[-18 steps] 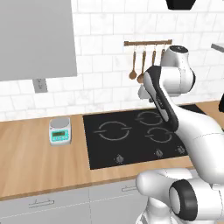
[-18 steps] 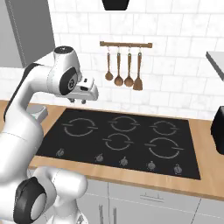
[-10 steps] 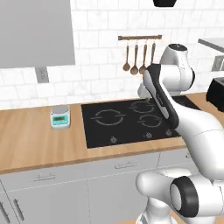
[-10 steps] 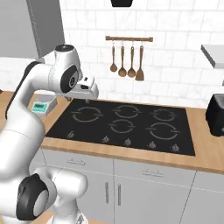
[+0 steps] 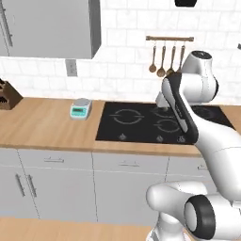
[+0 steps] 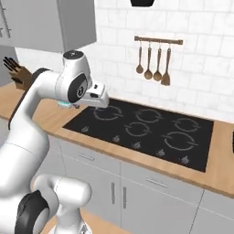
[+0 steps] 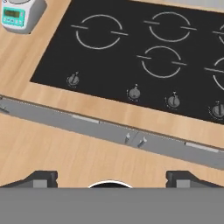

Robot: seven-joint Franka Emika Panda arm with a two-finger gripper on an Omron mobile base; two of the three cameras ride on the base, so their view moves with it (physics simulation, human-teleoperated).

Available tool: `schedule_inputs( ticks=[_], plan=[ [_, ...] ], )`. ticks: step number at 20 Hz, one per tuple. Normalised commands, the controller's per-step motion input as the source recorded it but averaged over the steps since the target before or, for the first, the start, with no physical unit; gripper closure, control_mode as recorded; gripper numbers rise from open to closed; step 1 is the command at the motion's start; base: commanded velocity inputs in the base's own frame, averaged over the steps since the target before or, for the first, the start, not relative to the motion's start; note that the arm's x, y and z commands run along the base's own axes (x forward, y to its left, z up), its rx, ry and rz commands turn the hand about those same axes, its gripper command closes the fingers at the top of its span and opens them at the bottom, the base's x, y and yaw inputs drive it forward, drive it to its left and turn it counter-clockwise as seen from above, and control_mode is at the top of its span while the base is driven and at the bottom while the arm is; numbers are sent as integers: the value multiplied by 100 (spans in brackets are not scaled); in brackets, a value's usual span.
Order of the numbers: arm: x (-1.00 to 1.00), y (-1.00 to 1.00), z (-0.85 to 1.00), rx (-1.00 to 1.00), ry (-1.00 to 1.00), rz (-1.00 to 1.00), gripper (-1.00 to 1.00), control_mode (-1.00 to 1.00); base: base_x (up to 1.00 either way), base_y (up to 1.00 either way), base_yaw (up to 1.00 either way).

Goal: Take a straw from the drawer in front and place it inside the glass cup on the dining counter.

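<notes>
1. At the bottom of the hand view, my gripper has its jaws spread wide, holding nothing.
2. Black cooktop fills upper frame; kitchen scale upper left.
3. Straw, glass cup: can't tell where.

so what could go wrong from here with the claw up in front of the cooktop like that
1. The claw is open and holds nothing, in front of the black cooktop; no straw or glass cup is in sight, so the fetch may not have started.
2. Several drawer fronts with slim handles sit under the worktop; it might pick the wrong one.
3. Reaching down, the arm could clip the cooktop knobs or the small scale.
</notes>
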Motion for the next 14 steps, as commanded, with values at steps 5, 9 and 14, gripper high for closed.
schedule_inputs(
  ticks=[5, 9, 14],
  plan=[
    [0, 0, 0, 0, 0, 0, -100, 100, 7, -67, 67],
    [0, 0, 0, 0, 0, 0, -100, 100, 0, -84, 62],
    [0, 0, 0, 0, 0, 0, -100, 100, 0, -100, 51]
  ],
)
